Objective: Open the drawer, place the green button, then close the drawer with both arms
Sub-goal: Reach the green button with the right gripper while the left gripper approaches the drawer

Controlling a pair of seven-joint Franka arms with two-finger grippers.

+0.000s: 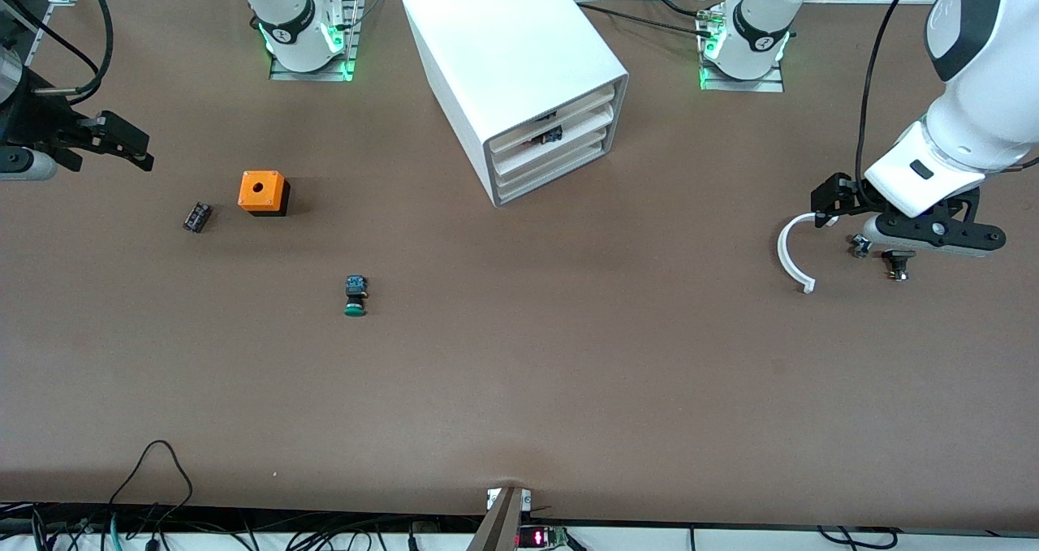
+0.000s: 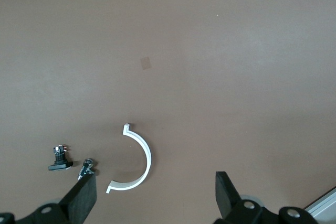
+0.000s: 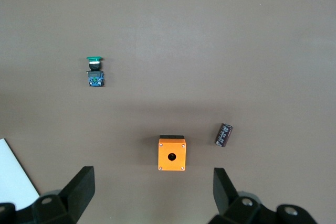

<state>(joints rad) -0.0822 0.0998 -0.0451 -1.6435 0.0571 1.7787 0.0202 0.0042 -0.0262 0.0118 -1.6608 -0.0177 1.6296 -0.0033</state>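
Our main risk, we judge, is the button: tiny and lying on its side on the bare table, it could roll or squirt out of a pinch, and the orange box and small black block nearby invite a wrong pick. All drawers of the cabinet look shut. Our right gripper hangs wide open and empty at the right arm's end, well apart from the button. Our left gripper, also open and empty, hovers over a white curved strip.

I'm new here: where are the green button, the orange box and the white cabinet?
Button (image 1: 355, 295): front view, on its body.
Orange box (image 1: 261, 191): front view, on its top face.
Cabinet (image 1: 503, 40): front view, on its top panel.
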